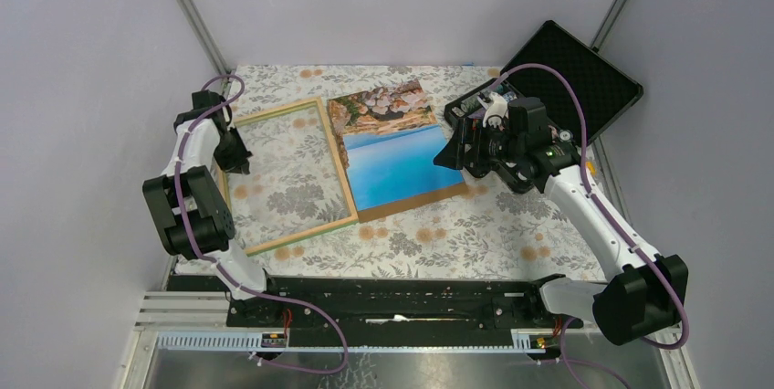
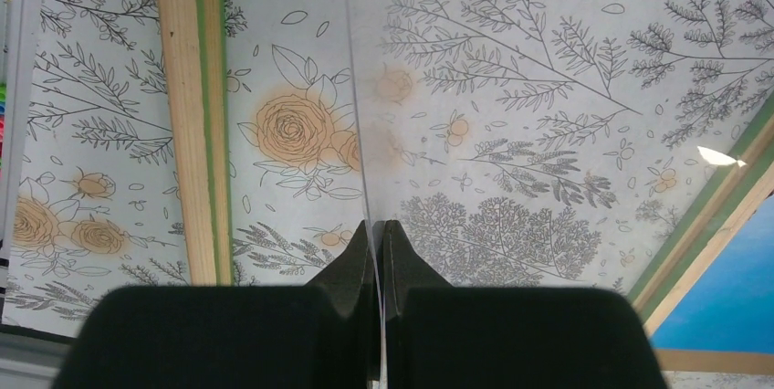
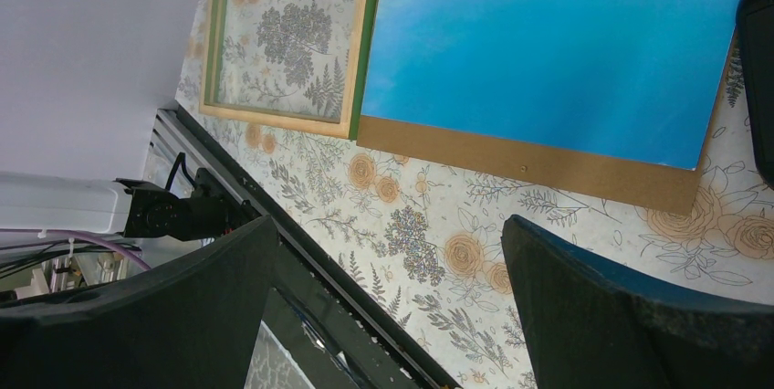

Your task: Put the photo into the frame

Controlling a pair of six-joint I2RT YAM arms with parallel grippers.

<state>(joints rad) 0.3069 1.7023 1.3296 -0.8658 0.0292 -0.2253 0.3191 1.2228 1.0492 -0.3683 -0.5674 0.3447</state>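
Observation:
The frame (image 1: 335,147), green-faced with light wood sides, lies flat on the left of the table. My left gripper (image 1: 239,159) is at its left side, shut on the thin edge of the clear pane (image 2: 359,133), which runs between the closed jaws (image 2: 379,229). The photo (image 1: 392,147) of blue sea and tan rocks lies face up on the brown backing panel (image 1: 411,202), right of the frame. My right gripper (image 1: 454,155) hovers at the photo's right edge, open and empty (image 3: 379,252). The photo (image 3: 548,42) and the frame (image 3: 360,51) also show in the right wrist view.
An open black hinged case (image 1: 575,69) stands at the back right, behind the right arm. A floral cloth (image 1: 456,234) covers the table. The black rail (image 1: 392,298) with the arm bases runs along the near edge.

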